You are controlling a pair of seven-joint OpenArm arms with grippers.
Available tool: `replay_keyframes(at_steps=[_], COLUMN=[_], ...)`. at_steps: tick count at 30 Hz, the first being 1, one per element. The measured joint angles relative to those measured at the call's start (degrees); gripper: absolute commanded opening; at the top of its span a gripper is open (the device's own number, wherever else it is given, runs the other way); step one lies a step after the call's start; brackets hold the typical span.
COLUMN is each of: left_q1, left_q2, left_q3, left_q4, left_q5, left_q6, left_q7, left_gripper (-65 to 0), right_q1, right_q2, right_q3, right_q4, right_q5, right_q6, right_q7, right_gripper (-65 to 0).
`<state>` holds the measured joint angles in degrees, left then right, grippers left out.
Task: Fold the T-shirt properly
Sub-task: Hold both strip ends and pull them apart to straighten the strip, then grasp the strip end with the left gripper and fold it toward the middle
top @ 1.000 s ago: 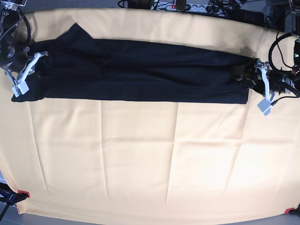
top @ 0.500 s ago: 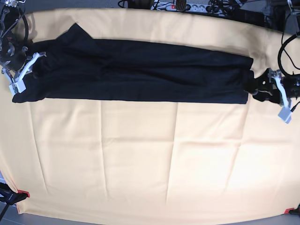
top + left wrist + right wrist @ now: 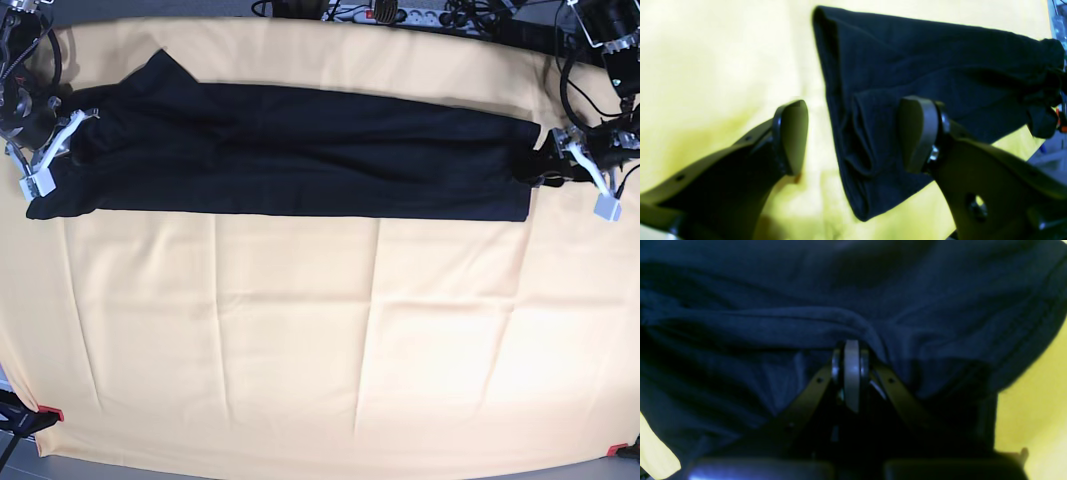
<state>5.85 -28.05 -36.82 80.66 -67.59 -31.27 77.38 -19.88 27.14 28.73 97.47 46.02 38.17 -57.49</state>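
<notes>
One black T-shirt (image 3: 290, 150) lies as a long folded band across the upper part of the base view, on a yellow cloth (image 3: 320, 340). The left gripper (image 3: 545, 165) sits at the band's right end, the right gripper (image 3: 85, 135) at its left end.

Left wrist view: the left gripper (image 3: 853, 136) has its fingers (image 3: 918, 133) spread apart, the T-shirt (image 3: 923, 70) edge showing between them, unclamped.

Right wrist view: the right gripper (image 3: 851, 350) has its fingers pressed together, pinching a ridge of T-shirt (image 3: 806, 290) fabric.
</notes>
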Motion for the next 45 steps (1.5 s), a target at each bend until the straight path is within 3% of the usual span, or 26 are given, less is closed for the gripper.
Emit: replay_keyframes(at_steps=[4, 19, 21, 25, 26, 33, 38, 45], left_q1=[-0.13, -0.46, -0.46, -1.11, -1.49, -3.5, -3.48, -3.48], left_q2=[1.29, 2.14, 2.23, 2.27, 2.36, 1.81, -1.6, -9.42], left_q3=[0.44, 12.26, 12.44, 10.8, 10.01, 2.4, 1.18, 1.22], left_q4=[0.0, 0.37, 0.42, 0.28, 0.26, 0.13, 0.13, 0.13], left_q5=[-0.09, -5.11, -5.35, -1.11, -0.07, 1.14, 1.6, 1.62], left_q6=[0.0, -0.35, -0.5, -0.48, -0.5, -0.44, -0.44, -0.87], left_q7=[-0.57, -1.44, -1.49, -0.09, 0.48, 1.51, 0.85, 0.42], left_gripper=[-21.3, -22.1, -28.5, -63.0, -65.0, -65.0, -65.0, -65.0], right_q1=[0.0, 0.0, 0.0, 0.0, 0.02, 1.81, 5.44, 8.68], right_q2=[0.0, 0.0, 0.0, 0.0, 0.0, 0.0, -0.02, -0.02], right_q3=[0.0, 0.0, 0.0, 0.0, 0.0, 0.0, 0.74, 8.83], right_q4=[0.0, 0.0, 0.0, 0.0, 0.0, 0.02, 1.88, 2.97], right_q5=[0.0, 0.0, 0.0, 0.0, 0.02, 3.21, 9.7, 9.97], right_q6=[0.0, 0.0, 0.0, 0.0, 0.0, 0.0, 0.28, 0.46], right_q7=[0.02, 0.02, 0.02, 0.02, 0.04, -0.28, -0.48, -2.84], right_gripper=[-65.0, -65.0, -65.0, -65.0, -65.0, -64.9, -49.6, -49.3])
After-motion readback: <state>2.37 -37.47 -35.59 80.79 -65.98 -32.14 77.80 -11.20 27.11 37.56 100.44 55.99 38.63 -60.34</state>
